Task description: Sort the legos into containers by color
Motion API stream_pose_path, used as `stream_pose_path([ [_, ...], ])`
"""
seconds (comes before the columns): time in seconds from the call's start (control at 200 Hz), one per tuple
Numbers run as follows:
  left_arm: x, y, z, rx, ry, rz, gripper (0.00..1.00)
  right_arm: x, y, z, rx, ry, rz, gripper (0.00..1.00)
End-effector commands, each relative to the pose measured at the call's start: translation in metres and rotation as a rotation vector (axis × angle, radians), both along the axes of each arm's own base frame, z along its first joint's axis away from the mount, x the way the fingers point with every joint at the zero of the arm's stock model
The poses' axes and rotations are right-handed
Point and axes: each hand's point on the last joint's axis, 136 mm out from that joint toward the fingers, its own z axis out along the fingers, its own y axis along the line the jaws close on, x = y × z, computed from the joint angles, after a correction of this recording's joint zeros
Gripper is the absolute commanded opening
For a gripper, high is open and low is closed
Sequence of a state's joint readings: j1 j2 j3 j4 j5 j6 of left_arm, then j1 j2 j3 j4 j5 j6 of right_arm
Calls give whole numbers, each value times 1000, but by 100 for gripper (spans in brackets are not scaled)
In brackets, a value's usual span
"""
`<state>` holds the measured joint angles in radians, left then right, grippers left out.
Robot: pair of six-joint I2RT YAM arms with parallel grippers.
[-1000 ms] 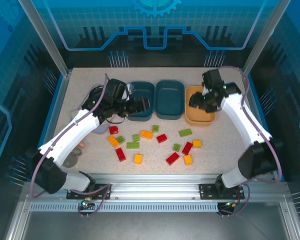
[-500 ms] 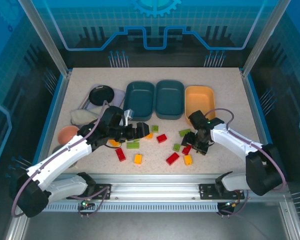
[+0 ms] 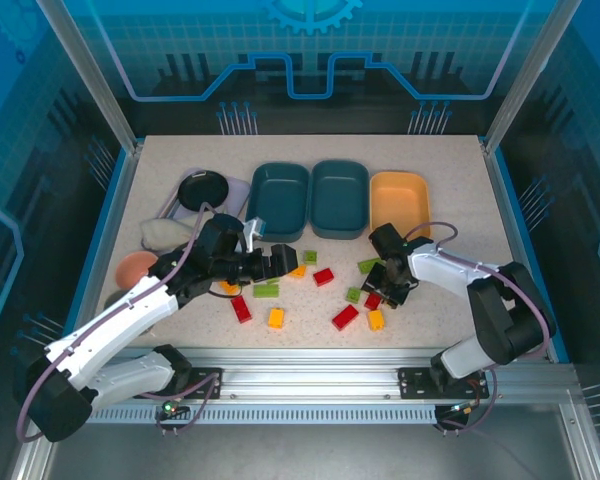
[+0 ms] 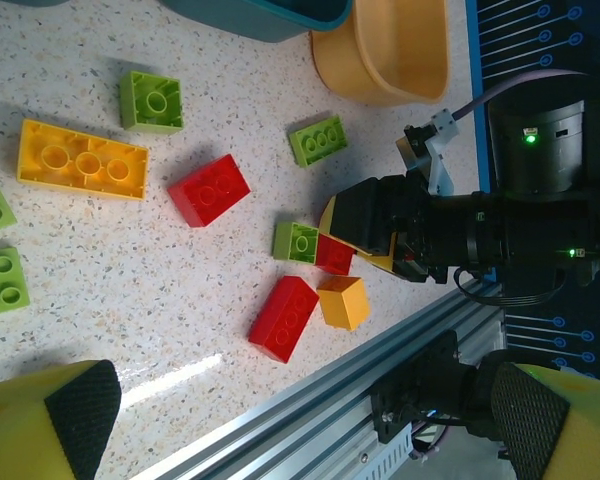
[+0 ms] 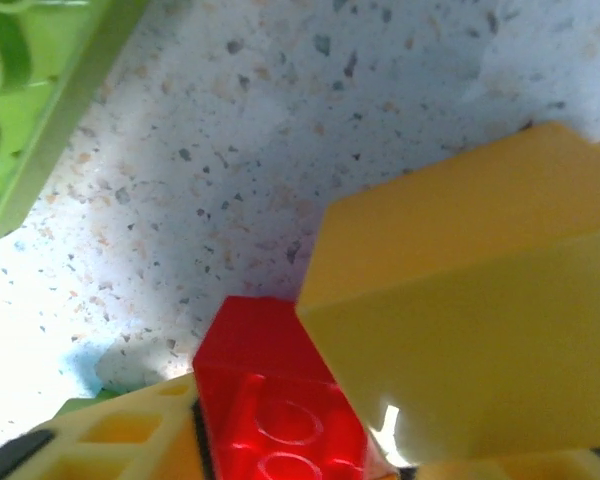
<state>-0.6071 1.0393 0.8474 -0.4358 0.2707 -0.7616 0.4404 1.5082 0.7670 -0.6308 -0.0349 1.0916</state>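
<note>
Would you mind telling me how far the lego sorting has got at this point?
Barely begun: the teal trays and the orange tray look empty from above. In hand: the right gripper straddles a red lego; whether it grips is unclear. The left gripper hovers open. Left: the scattered legos, red, green and orange-yellow, lie on the table.

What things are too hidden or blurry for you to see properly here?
- Left wrist view: the right gripper covers part of a red brick; whether it grips is unclear.
- Top external view: the left arm hides most of an orange-yellow brick.
- Right wrist view: a lime green brick is blurred and cut off by the corner.
</note>
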Motion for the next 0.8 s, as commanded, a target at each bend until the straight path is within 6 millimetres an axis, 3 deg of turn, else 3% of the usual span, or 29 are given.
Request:
stream_pose_path([
  [0.0, -3, -2, -1, -13, 3, -3, 98, 0, 5, -4, -7, 4, -10, 39],
  [0.11, -1, -3, 0, -17, 0, 4, 98, 8, 8, 6, -16, -20, -1, 27],
  [0.195, 4, -7, 6, -32, -6, 7, 98, 16, 9, 26, -40, -60, 29, 24],
  [0.29, 15, -15, 16, -44, -13, 12, 98, 39, 12, 68, -63, -154, 65, 24],
  [0.465, 47, -33, 38, -50, -28, 30, 98, 88, -14, 120, -152, -288, 107, 23],
  [0.605, 70, -49, 40, -31, -1, 37, 98, 142, -36, 114, -141, -300, 116, 24],
  [0.795, 90, -57, 33, 17, 51, 60, 97, 204, -49, 75, -155, -203, 191, 27],
])
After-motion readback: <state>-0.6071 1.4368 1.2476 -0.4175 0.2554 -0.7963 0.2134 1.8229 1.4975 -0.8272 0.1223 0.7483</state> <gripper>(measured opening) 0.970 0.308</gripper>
